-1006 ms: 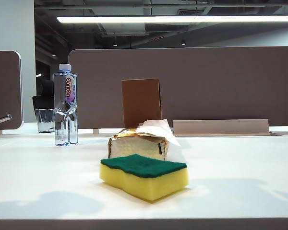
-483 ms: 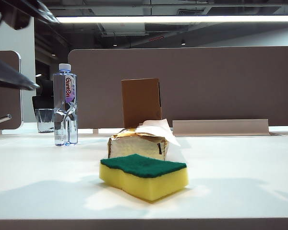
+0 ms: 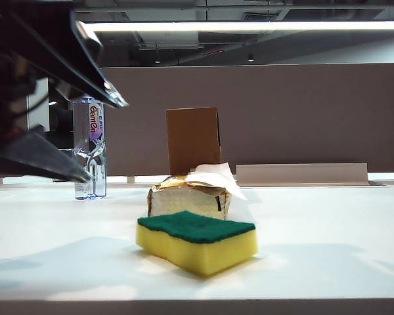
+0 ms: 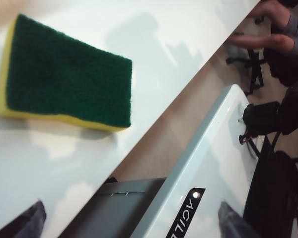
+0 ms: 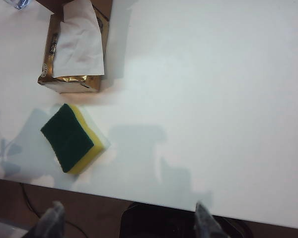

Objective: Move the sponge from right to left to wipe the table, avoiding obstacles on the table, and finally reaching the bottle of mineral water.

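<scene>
The sponge (image 3: 197, 240) lies green side up on the table (image 3: 328, 243) near its front edge, just in front of the tissue pack (image 3: 190, 195); it looks light and compressible, so the best hold is likely across its yellow foam sides, pressed lightly to keep it flat. The left gripper (image 3: 95, 138) hangs above the table's left side with fingers spread wide, holding and touching nothing. The right gripper (image 5: 126, 218) hovers over the table's front edge, fingers apart and empty.
</scene>
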Motion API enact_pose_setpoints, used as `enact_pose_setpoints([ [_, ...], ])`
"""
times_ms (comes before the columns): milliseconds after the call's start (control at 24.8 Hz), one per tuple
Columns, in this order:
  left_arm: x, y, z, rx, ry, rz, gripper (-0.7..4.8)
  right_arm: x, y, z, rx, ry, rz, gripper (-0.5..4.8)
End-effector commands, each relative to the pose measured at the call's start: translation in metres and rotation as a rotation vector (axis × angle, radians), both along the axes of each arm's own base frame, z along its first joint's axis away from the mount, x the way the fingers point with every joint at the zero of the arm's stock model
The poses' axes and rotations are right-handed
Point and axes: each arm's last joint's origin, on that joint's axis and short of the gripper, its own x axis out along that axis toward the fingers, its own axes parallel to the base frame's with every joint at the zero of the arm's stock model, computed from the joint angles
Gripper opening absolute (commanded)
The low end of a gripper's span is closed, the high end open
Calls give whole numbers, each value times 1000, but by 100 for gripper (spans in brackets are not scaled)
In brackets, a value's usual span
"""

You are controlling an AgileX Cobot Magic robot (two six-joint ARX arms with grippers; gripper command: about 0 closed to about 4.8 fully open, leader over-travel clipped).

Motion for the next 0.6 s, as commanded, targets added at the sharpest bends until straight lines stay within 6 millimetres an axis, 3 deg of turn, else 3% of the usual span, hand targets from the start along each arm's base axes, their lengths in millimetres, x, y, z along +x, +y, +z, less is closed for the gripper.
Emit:
enact_pose_setpoints([
  [40, 6, -10, -6, -4, -10, -32, 479, 0, 0, 3, 0, -20, 3, 336],
  [604, 31, -31, -44, 11, 37, -29, 479, 0, 0, 3, 0, -20, 4, 333],
])
